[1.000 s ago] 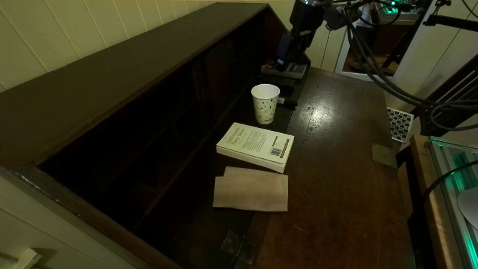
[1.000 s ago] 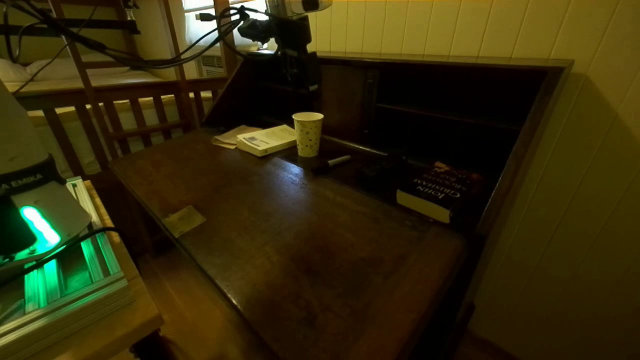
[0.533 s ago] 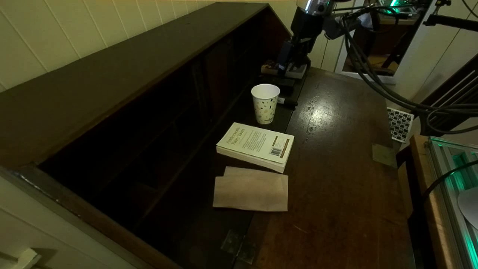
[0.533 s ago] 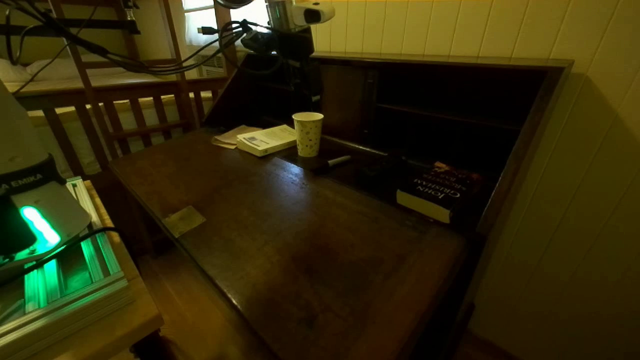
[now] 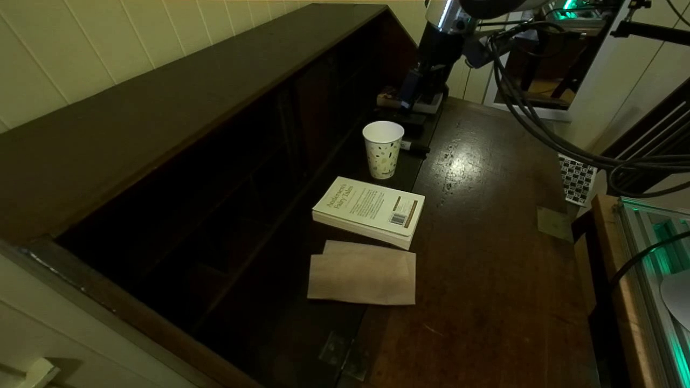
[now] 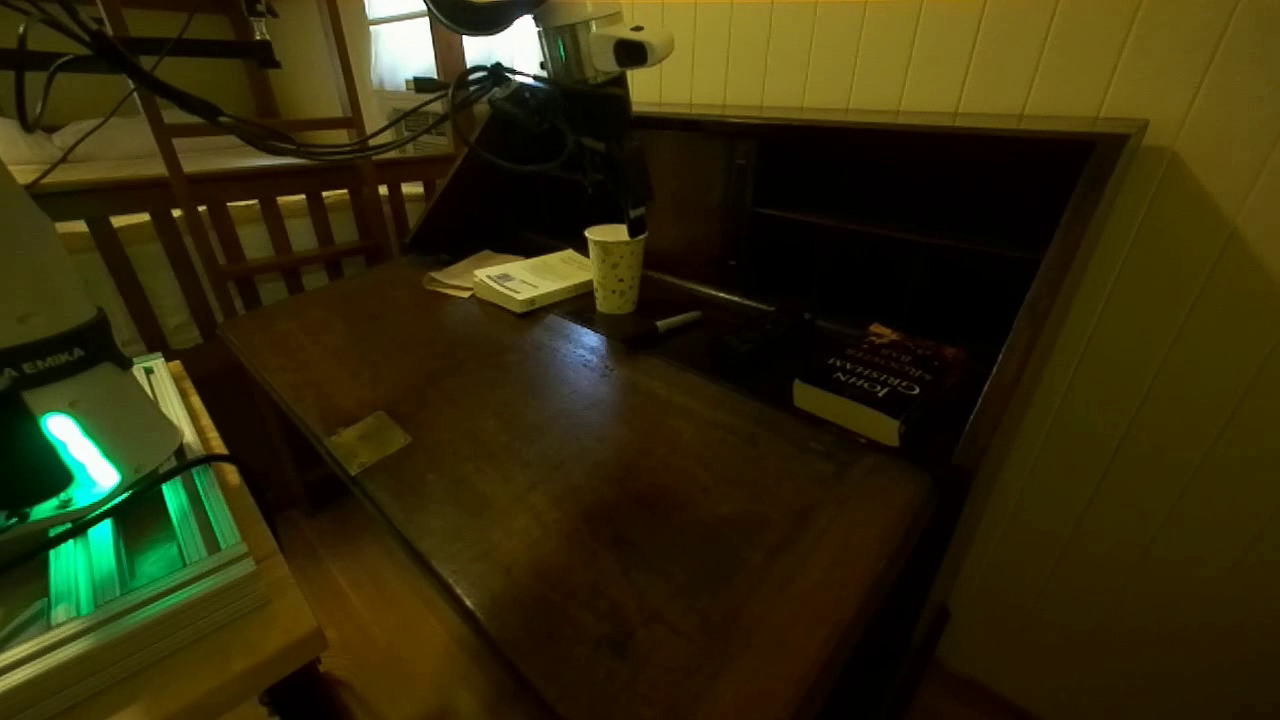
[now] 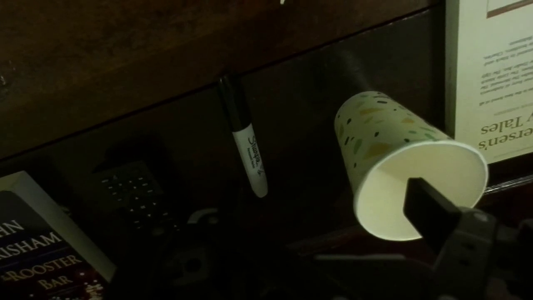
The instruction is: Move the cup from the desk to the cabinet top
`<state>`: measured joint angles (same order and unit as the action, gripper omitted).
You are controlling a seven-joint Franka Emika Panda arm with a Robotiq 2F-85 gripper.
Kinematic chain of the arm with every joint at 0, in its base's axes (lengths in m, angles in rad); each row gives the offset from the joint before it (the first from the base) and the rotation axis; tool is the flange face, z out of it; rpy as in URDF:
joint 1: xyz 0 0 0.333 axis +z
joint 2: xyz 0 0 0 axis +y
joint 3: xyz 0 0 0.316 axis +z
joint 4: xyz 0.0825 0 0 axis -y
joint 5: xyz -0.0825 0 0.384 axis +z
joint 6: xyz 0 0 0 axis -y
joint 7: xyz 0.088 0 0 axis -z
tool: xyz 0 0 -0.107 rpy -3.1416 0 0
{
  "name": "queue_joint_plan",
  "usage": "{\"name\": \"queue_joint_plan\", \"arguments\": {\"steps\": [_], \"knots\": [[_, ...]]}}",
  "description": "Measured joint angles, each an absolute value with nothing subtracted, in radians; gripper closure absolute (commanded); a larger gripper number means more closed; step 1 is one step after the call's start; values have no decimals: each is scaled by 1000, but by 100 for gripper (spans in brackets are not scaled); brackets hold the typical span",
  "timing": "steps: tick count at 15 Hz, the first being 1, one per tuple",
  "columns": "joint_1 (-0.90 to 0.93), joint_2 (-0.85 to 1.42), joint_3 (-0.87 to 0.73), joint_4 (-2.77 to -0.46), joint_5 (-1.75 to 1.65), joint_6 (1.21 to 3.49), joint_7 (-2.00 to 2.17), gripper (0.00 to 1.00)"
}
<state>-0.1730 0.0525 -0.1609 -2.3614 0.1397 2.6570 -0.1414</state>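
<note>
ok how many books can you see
2: Andersen's Fairy Tales, between the paper cup and the brown paper; and John Grisham's Rooster Bar, beside the remote control. The dark shelves could hide more.

Wrist view: Grisham book (image 7: 29, 246) cut by left and bottom edges, fairy-tale book (image 7: 491, 83) by top and right. One finger (image 7: 431, 210) hides part of the cup (image 7: 383, 141); dipping inside or not, can't tell. Opposite finger mostly lost in murk. Remote (image 7: 131, 183) dim, key marks unreadable. In an exterior view, cup hides pale end of marker (image 5: 418, 147), gripper (image 5: 416, 99) covers part of Grisham book, cabinet top (image 5: 215, 97) runs off left. Desk (image 6: 520, 450) cut at bottom in both exterior views.
</note>
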Motion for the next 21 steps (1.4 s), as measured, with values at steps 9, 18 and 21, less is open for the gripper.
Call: {"name": "queue_joint_plan", "arguments": {"steps": [9,18,21], "knots": [[-172,79,-154,-2362,161,2709,-142,0],[-174,146,-123,-2363,276,2834,-162,48],[-175,153,-111,-2363,328,2839,-194,69]]}}
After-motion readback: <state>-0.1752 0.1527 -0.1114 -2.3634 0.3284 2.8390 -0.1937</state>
